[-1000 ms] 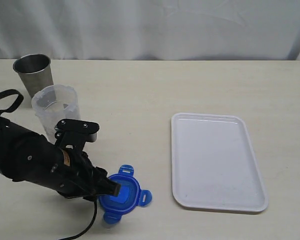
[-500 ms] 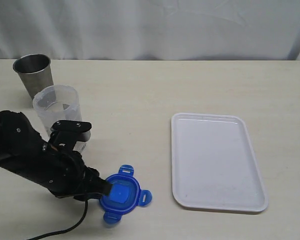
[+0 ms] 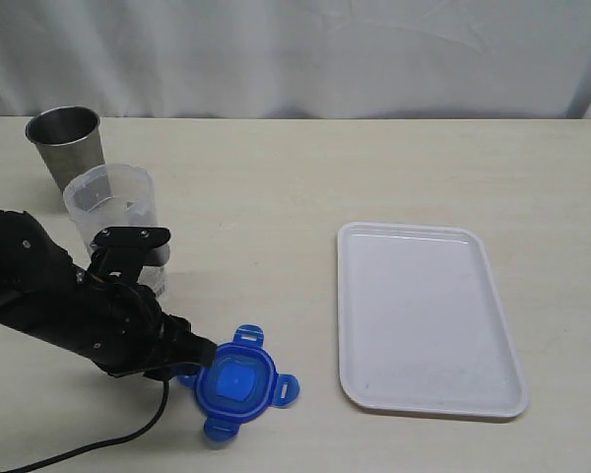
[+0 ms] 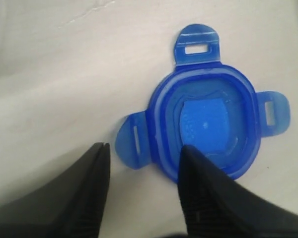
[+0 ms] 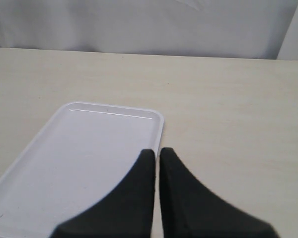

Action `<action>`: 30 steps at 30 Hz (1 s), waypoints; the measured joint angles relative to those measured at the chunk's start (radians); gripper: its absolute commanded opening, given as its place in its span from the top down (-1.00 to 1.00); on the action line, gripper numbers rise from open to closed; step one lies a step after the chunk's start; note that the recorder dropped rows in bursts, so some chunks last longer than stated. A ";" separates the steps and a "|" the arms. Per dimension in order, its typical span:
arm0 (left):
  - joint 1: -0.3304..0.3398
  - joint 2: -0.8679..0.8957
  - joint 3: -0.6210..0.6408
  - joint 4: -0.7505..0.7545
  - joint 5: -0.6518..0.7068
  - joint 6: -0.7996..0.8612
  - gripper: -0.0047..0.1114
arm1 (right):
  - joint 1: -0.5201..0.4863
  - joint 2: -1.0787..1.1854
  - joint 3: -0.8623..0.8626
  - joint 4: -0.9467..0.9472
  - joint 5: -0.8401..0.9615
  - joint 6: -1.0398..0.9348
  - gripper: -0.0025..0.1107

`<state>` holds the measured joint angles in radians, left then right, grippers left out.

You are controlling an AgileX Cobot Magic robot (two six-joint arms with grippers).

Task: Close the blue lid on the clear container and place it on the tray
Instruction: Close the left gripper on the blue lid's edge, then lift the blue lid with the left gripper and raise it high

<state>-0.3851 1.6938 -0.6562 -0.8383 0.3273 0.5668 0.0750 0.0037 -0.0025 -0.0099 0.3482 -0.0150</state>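
Blue plastic, flat on the pale worktop [image 3: 276,187] at the near side of the exterior view: the blue lid [image 3: 238,382], snap flaps splayed outward, each cut with a slot. Ridged rim turned up, with a paler blue square at the centre. No lettering legible on it from either view.

Clear plastic farther back on the left: the clear container [image 3: 113,202], upright, mouth uncovered, just in front of a steel cup [image 3: 67,146]. Lower part partly hidden behind the arm's bracket; any print there too small to read.

White plastic on the right half: the tray [image 3: 428,394], flat, low rim all round, apart from the lid and well apart from the container.

Black and bulky, low over the worktop: the left arm [image 3: 59,305], reaching in from the left edge and slanting down toward the lid, between container and lid, with a cable [image 3: 128,443] trailing beneath. At its tip, the left claw [image 4: 145,152], spread, straddling the lid's nearest flap. One finger [image 4: 198,188] overlaps the lid's rim; the other [image 4: 94,188] stands over bare worktop just outside the flap, a gap showing between. Not pinching anything.

Out of the exterior view: the right claw [image 5: 156,151], fingers pressed together with only a thin slit between. Held above the worktop, tips in line with one rim of the tray, white curtain [image 5: 139,25] beyond.
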 measured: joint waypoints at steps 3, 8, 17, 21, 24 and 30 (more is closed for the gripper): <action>0.000 0.004 0.000 -0.004 -0.007 0.003 0.20 | 0.000 0.000 0.000 0.000 0.000 0.000 0.89; 0.000 0.049 0.000 -0.004 -0.014 0.011 0.20 | 0.000 0.000 0.000 0.000 0.000 0.000 0.89; 0.000 0.070 0.000 -0.033 -0.041 0.023 0.21 | 0.000 0.000 0.000 0.000 0.000 0.000 0.89; 0.000 0.070 -0.017 -0.083 -0.013 0.045 0.21 | 0.000 0.000 0.000 0.000 0.000 0.000 0.89; 0.000 0.070 -0.023 -0.102 -0.004 0.058 0.21 | 0.000 0.000 0.000 0.000 0.000 0.000 0.89; 0.000 0.116 -0.028 -0.115 -0.001 0.063 0.21 | 0.000 0.000 0.000 0.000 0.000 0.000 0.89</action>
<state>-0.3851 1.8100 -0.6842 -0.9531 0.3263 0.6298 0.0750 0.0037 -0.0025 -0.0099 0.3482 -0.0150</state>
